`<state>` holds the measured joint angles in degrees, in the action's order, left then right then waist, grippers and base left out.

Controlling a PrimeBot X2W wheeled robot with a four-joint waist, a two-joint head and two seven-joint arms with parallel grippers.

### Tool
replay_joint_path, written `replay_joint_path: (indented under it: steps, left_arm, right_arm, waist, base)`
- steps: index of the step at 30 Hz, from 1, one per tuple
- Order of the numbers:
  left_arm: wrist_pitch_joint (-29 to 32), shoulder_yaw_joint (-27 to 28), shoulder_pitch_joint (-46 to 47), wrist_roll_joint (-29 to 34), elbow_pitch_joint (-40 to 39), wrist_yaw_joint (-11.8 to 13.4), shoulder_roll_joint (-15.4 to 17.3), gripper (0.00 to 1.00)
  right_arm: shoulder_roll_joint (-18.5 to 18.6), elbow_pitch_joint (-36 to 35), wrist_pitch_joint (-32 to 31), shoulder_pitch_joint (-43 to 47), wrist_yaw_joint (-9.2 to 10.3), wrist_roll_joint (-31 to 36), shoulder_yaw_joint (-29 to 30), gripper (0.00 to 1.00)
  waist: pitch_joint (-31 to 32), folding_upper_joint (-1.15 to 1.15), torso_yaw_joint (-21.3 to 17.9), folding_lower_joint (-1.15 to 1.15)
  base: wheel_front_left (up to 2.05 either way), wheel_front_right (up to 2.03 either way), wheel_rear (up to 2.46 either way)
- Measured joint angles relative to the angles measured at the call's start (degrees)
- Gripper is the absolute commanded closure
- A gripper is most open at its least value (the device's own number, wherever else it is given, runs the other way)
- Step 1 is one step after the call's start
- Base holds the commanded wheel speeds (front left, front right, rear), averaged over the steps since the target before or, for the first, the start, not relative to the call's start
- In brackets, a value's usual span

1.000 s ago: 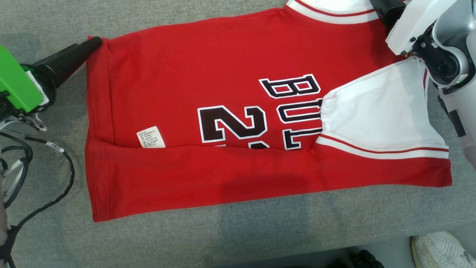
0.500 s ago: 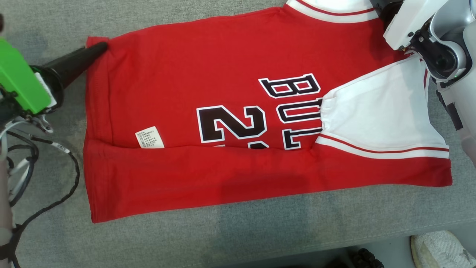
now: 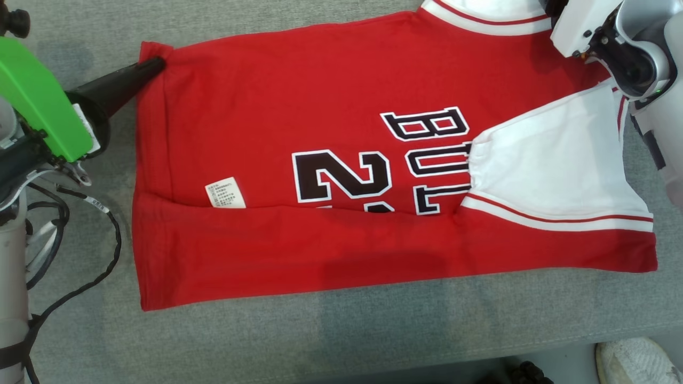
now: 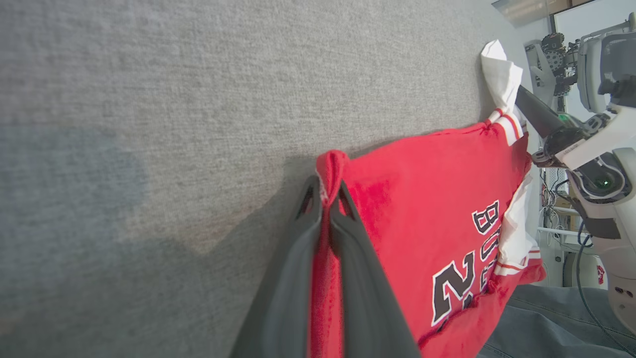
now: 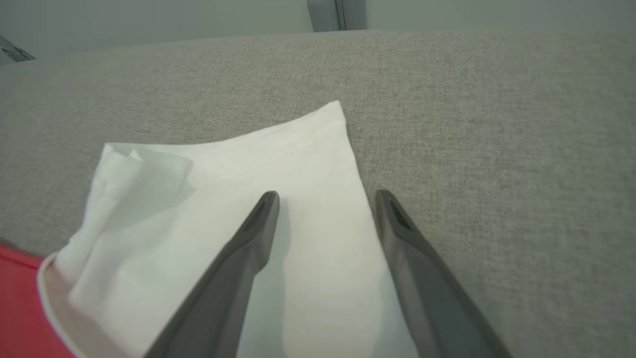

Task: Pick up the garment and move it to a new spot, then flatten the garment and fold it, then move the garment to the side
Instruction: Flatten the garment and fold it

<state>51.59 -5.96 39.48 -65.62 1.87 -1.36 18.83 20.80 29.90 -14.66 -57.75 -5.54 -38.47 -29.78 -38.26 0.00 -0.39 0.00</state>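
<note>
1. The table (image 3: 341, 330) is covered in a grey woven cloth, and its near edge runs along the bottom of the head view.
2. Past that edge lies a paler floor (image 3: 565, 354), with a white shoe (image 3: 635, 362) at the lower right.
3. Black cables (image 3: 85, 266) loop over the table's left side, beside the left arm's green casing (image 3: 37, 101).
4. The red garment (image 3: 320, 160) lies spread across the middle of the table. Its near long edge is folded up over the black lettering, and a white sleeve (image 3: 549, 160) is laid across its right part.
5. The left hand (image 4: 325, 191) is closed tight on the garment's far left hem corner, with red cloth pinched between its fingers and bunched above the tips.
6. The right hand (image 5: 325, 199) has its fingers spread wide and grips nothing. It is over the other white sleeve (image 5: 223, 209) at the garment's far right corner.
7. Behind the table in the right wrist view stands a plain pale wall (image 5: 149, 20).
</note>
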Motion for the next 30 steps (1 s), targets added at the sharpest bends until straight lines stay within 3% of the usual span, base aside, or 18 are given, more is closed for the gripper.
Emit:
replay_joint_path:
  steps: [12, 26, 27, 29, 30]
  left_arm:
    - [-0.13, -5.12, 0.87, 5.94, 0.79, -1.66, 0.15, 1.00]
    - [-0.23, -7.08, 2.04, 6.39, 1.88, -2.68, -0.88, 1.00]
    - [-0.23, -7.23, 2.15, 6.38, 1.89, -2.68, -1.07, 1.00]
    - [-0.51, -7.47, 2.38, 6.39, 2.27, -2.76, -1.58, 1.00]
    - [-0.80, -7.64, 2.50, 6.39, 2.69, -2.98, -1.78, 1.00]
  right_arm:
    - [1.24, 2.97, -2.48, -4.72, 0.38, 0.68, 0.55, 0.00]
    - [0.96, 7.43, -7.54, -8.25, 2.19, 0.90, 0.16, 0.02]
    - [1.08, 7.61, -7.97, -8.56, 2.34, 0.90, 0.33, 0.22]
    - [1.14, 8.05, -8.11, -8.95, 2.70, 0.88, 0.64, 0.27]
    - [1.10, 8.45, -8.06, -8.93, 2.87, 0.88, 0.70, 0.35]
  waist:
    - [0.18, 0.00, 3.55, 0.00]
    - [0.26, 0.00, 5.29, 0.00]
    - [0.21, 0.00, 5.36, -0.01]
    - [0.14, 0.00, 5.55, 0.00]
    - [0.18, 0.00, 5.64, 0.00]
  base:
    - [0.00, 0.00, 0.00]
    - [0.00, 0.00, 0.00]
    - [0.00, 0.00, 0.00]
    - [0.00, 0.00, 0.00]
    - [0.00, 0.00, 0.00]
